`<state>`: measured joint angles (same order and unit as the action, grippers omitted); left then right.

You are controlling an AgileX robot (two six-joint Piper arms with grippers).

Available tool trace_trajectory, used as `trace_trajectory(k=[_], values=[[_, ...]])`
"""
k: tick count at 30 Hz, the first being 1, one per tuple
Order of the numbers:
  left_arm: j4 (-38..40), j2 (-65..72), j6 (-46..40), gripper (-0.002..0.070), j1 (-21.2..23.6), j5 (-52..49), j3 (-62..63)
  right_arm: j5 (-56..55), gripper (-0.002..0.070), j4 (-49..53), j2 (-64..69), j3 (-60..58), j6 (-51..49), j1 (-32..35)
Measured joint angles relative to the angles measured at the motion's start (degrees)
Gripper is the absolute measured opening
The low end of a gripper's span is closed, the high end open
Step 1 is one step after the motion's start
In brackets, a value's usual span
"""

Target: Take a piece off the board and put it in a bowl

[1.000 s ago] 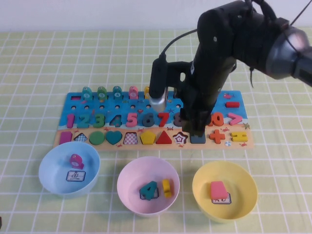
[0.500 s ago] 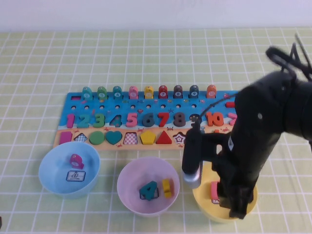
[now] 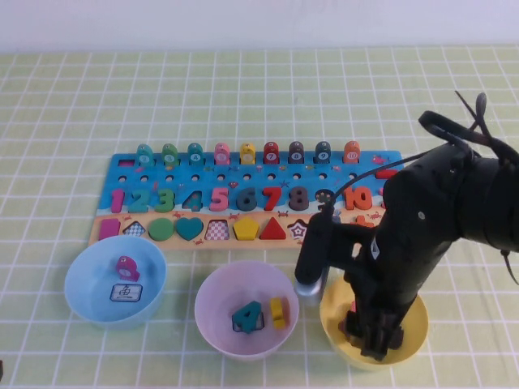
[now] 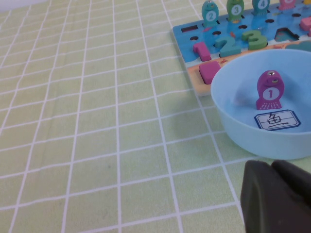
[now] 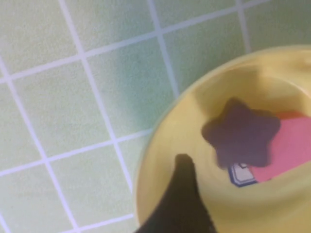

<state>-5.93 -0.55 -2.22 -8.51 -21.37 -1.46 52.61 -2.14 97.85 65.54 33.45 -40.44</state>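
The brown star piece [image 5: 241, 132] is inside the yellow bowl [image 5: 160, 160], over the pink trapezoid [image 5: 291, 150] and the label card [image 5: 240, 174]. It is apart from the one dark finger [image 5: 184, 184] that shows in the right wrist view. In the high view my right gripper [image 3: 375, 340] points down into the yellow bowl [image 3: 415, 324], open, and its arm hides the star. The board [image 3: 365, 166] lies behind the bowls, with the star slot [image 3: 300, 230] empty. My left gripper [image 4: 277, 194] is shut and empty, low over the cloth beside the light blue bowl [image 4: 243, 131].
The light blue bowl [image 3: 81, 284] holds a purple fish piece [image 3: 126, 266] and a card. The pink bowl [image 3: 215, 320] holds a teal 4 and a yellow piece. The right arm covers the board's right end. A green checked cloth covers the table.
My right arm has swung from over the board's shape row toward me and come down over the yellow bowl. In the last half second it settled slightly lower. The left arm is still.
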Motion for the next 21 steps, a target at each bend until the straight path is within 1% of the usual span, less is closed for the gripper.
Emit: trace_trajectory(k=[1,3,5,6,8,10,11,13,17,21], values=[[0.0,0.0,0.0,-0.0005,0.0,0.0,0.0,0.24,0.0511,-0.01,0.15,0.0,0.0,0.0],[0.0,0.0,0.0,-0.0005,0.0,0.0,0.0,0.99,0.051,0.12,0.01,0.0,0.0,0.0],[0.0,0.0,0.0,-0.0005,0.0,0.0,0.0,1.84,0.0482,0.12,-0.8,0.21,-0.18,0.0],[0.0,0.0,0.0,-0.0005,0.0,0.0,0.0,1.93,0.0449,0.12,-1.9,0.21,-0.24,0.0],[0.0,0.0,0.0,-0.0004,0.0,0.0,0.0,1.93,0.0344,-0.48,-4.91,0.21,-0.39,0.0],[0.0,0.0,0.0,-0.0005,0.0,0.0,0.0,1.93,0.0196,-1.11,-9.33,0.21,-1.17,0.0],[0.0,0.0,0.0,-0.0005,0.0,0.0,0.0,1.93,0.0136,-1.26,-11.61,0.21,-1.85,0.0],[0.0,0.0,0.0,-0.0005,0.0,0.0,0.0,1.76,0.0044,-1.84,-16.06,-0.31,-4.27,0.0],[0.0,0.0,0.0,-0.0005,0.0,0.0,0.0,-2.19,-0.0003,-3.04,-24.3,-6.28,-7.16,0.0],[0.0,0.0,0.0,-0.0005,0.0,0.0,0.0,-12.44,-0.0012,-5.57,-33.98,-16.72,-10.54,0.0]])
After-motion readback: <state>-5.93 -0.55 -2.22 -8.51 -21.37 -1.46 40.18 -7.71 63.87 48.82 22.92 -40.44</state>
